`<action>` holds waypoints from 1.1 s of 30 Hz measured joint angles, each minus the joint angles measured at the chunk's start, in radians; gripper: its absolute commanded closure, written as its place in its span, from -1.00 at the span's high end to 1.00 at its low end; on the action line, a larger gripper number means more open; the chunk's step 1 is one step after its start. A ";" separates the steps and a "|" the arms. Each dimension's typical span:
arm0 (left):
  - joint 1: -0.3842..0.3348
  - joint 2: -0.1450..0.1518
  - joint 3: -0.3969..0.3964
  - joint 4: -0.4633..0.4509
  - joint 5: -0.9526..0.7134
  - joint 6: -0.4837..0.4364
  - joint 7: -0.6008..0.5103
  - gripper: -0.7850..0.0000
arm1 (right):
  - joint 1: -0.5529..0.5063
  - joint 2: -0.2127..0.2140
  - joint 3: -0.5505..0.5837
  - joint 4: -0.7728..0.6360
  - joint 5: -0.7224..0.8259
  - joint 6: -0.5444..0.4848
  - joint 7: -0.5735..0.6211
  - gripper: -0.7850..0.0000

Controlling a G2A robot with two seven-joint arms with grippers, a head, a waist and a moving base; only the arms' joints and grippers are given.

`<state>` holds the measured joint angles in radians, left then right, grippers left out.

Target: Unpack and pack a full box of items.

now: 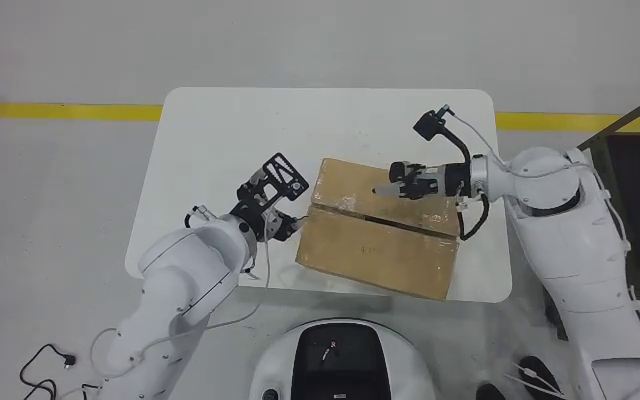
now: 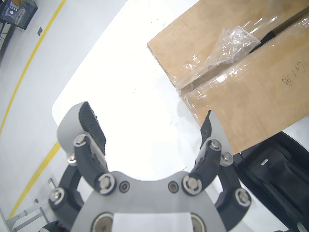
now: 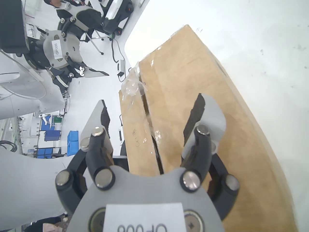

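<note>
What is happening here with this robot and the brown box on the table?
A two-armed robot is working on a cardboard box that sits on a white table. The right gripper, open, hangs over the top of the box, where the clear tape along the middle is crumpled and loose. The left gripper, also open, is beside one end of the box and holds nothing. The box is shut, so nothing is unpacked yet.

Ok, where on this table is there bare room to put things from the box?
Bare: the far strip of the table behind the cardboard box, and its left part past the left end effector. Crowded: the near right, where the box reaches the table's near edge, with the right end effector over its top.
</note>
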<state>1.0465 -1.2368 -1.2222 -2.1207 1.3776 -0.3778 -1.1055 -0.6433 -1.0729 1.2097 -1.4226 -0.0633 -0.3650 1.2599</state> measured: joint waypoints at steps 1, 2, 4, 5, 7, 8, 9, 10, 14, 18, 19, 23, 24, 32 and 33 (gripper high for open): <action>0.000 0.000 0.001 0.000 -0.001 0.000 0.000 1.00 | -0.011 0.005 0.014 -0.009 -0.011 -0.001 -0.004 1.00; 0.000 0.001 0.001 -0.001 -0.001 0.000 0.000 1.00 | -0.019 0.009 0.026 -0.015 -0.020 0.001 -0.008 1.00; 0.000 0.001 0.003 -0.001 -0.003 -0.001 0.001 1.00 | -0.038 0.017 0.050 -0.033 -0.023 0.009 -0.005 1.00; 0.000 0.001 0.004 -0.002 -0.003 -0.001 0.002 1.00 | -0.048 0.021 0.061 -0.043 -0.015 0.011 0.000 1.00; 0.001 0.002 0.006 -0.003 -0.003 0.000 0.004 1.00 | -0.075 0.029 0.089 -0.070 0.014 0.007 0.018 1.00; 0.002 0.002 0.006 -0.004 -0.004 0.001 0.004 1.00 | -0.090 0.034 0.101 -0.082 0.019 0.003 0.027 0.98; 0.003 0.002 0.007 -0.005 -0.004 0.002 0.005 1.00 | -0.107 0.038 0.115 -0.095 0.021 -0.001 0.034 0.95; 0.004 0.003 0.008 -0.007 -0.004 0.002 0.004 1.00 | -0.133 0.044 0.134 -0.111 0.026 -0.001 0.038 0.87; 0.013 0.004 0.008 -0.018 -0.004 0.003 0.001 1.00 | -0.225 0.060 0.195 -0.170 0.051 -0.009 0.027 0.81; 0.024 0.007 0.005 -0.030 -0.005 0.001 -0.002 1.00 | -0.293 0.073 0.243 -0.225 -0.035 -0.048 -0.041 0.80; 0.026 0.007 0.003 -0.033 -0.004 -0.001 -0.002 1.00 | -0.311 0.075 0.250 -0.245 -0.062 -0.059 -0.065 0.81; 0.032 0.010 -0.002 -0.042 -0.002 -0.004 -0.004 1.00 | -0.358 0.082 0.256 -0.323 -0.154 -0.116 -0.126 0.72; 0.033 0.010 -0.003 -0.044 -0.002 -0.004 -0.004 1.00 | -0.368 0.082 0.255 -0.337 -0.170 -0.123 -0.142 0.69; 0.044 0.014 -0.004 -0.058 0.003 -0.002 -0.006 1.00 | -0.390 0.087 0.181 -0.422 -0.351 -0.166 -0.171 -0.10; 0.045 0.014 -0.004 -0.059 0.003 -0.002 -0.006 1.00 | -0.386 0.087 0.167 -0.424 -0.378 -0.167 -0.176 -0.08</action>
<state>1.0911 -1.2228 -1.2257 -2.1797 1.3809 -0.3796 -1.1112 -1.0296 -0.9861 1.3770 -1.8468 -0.4412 -0.5323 1.0835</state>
